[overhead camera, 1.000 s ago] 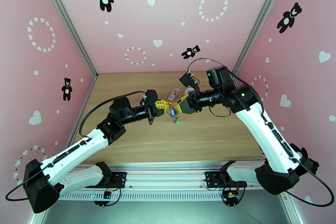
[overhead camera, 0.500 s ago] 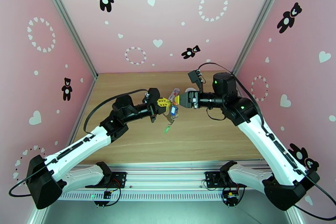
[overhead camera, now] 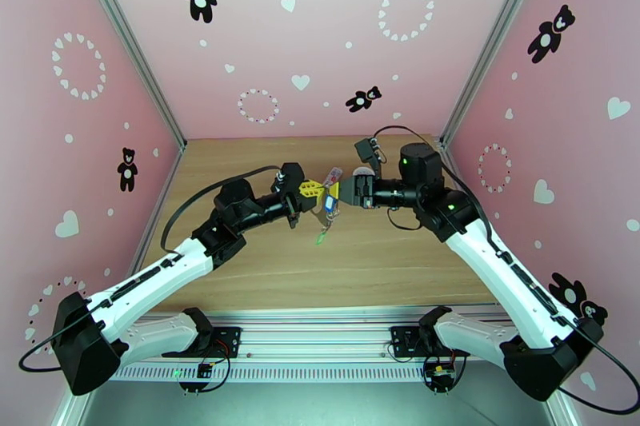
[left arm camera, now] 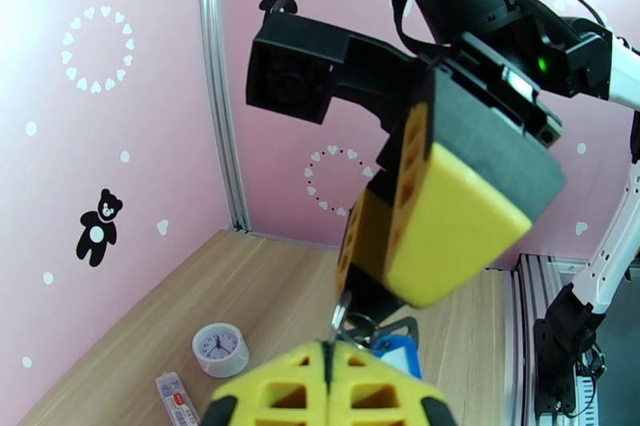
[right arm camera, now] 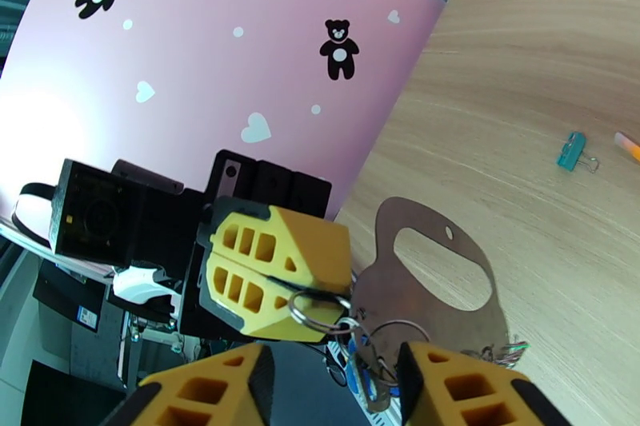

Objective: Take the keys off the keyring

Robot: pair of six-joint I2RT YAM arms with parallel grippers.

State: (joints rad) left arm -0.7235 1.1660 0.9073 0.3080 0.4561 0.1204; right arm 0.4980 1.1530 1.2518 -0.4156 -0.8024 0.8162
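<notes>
Pink bear-print walls point(overhead camera: 240, 20), wooden tabletop point(overhead camera: 384, 260). Midair above its middle: keyring point(right arm camera: 378, 268), one small ring point(right arm camera: 294, 312) pinched in the closed left jaws. Right jaws parted, straddling the rings. Blue key point(overhead camera: 329, 202) and green key point(overhead camera: 320, 238) dangling beneath.

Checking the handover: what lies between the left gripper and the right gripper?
Right wrist view: metal rings of the keyring, one pinched by the left gripper, others inside the open right gripper.

Bright, soft overhead light leaves only faint shadows on the table point(overhead camera: 384, 260) below the left claw point(overhead camera: 316, 191). Glare whitens the pink wall point(right arm camera: 48, 128) left of that claw in the right wrist view, and the right claw point(right arm camera: 332, 357) itself looks soft.
</notes>
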